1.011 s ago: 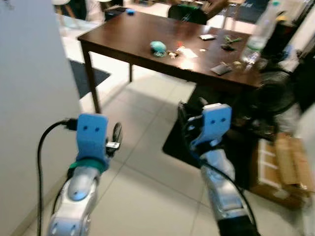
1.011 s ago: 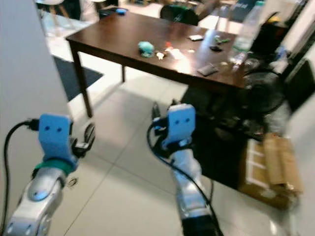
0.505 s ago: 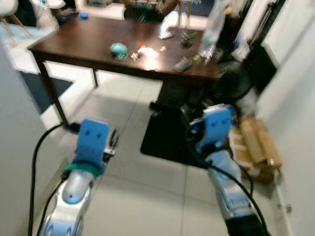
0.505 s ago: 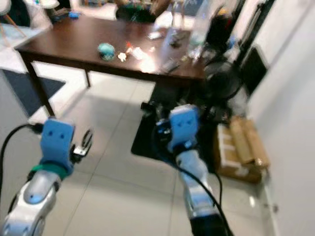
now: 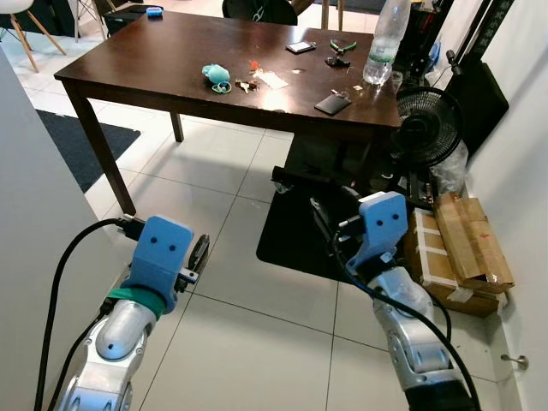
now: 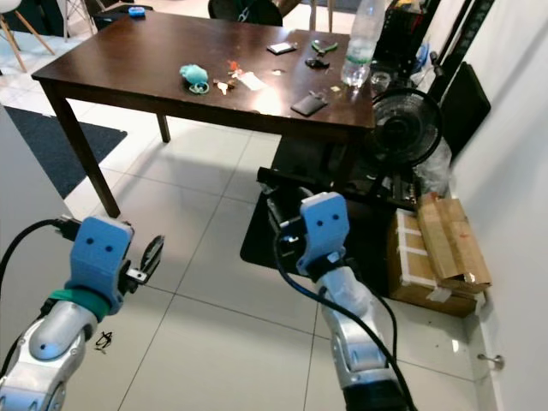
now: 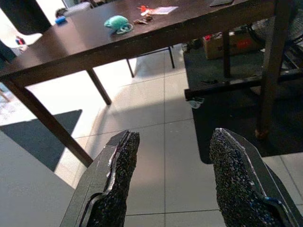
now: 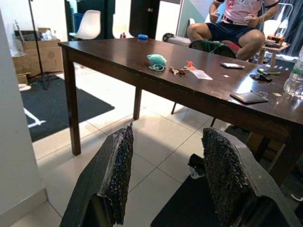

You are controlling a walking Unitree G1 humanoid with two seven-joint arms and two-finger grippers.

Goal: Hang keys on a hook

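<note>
Ahead, keys [image 5: 246, 86] on dark table [image 5: 128, 64], fan [image 5: 426, 129] beside it

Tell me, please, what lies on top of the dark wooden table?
On the table: a teal object, keys, a paper slip, two phones, pliers, and a plastic bottle. The far edge is in frame.

Swinging rightward across the room over the last second: camera shift only. Bringing the dark surface [image 5: 154, 64] with the teal-tagged keys [image 5: 218, 75] from upper right toward upper left. Revealing the fan [image 5: 428, 128], cardboard boxes [image 5: 467, 244] and right wall. Sharpening from blur into a crisp picture now.
</note>
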